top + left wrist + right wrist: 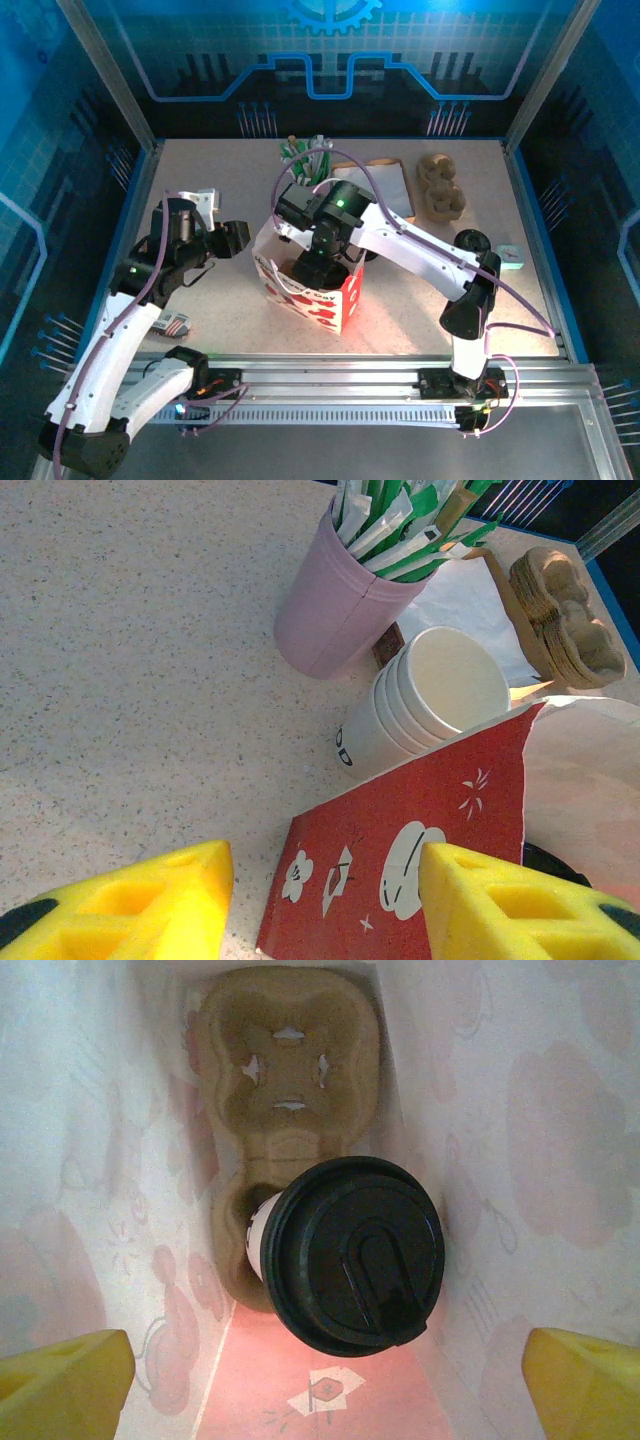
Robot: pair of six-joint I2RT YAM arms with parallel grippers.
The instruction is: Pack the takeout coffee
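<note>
Near the front edge of the counter (220,190), left of centre, a small packet (178,323) is seen lying beside the left arm.

Mid-counter, the gift bag (335,300) is stood upright with its mouth open and a red printed side turned toward the near edge. The right gripper (325,1385) is positioned inside the bag from above. Its yellow fingertips (60,1375) are spread wide, one near each bag wall, with nothing clamped.

The takeout coffee (345,1250) is seated in one end pocket of a cardboard carrier (285,1060) laid on the bag floor. The black lid is fitted, the other pocket is bare, and the cup is not touched by either fingertip.

The left gripper (235,238) is held just beside the bag's left rim. The jaws are set part-way apart and nothing is seen gripped between them. The bag's red side is seen beyond the gap.

Further back, a stack of nested white cups (420,715) is stood right behind the bag. A pink cup (335,615) of green-white sticks is placed just beyond it. Right of those, a white sheet on brown paper (465,600) is laid flat, then a stack of spare carriers (440,187). A teal packet (510,257) is seen at the counter's right edge.
</note>
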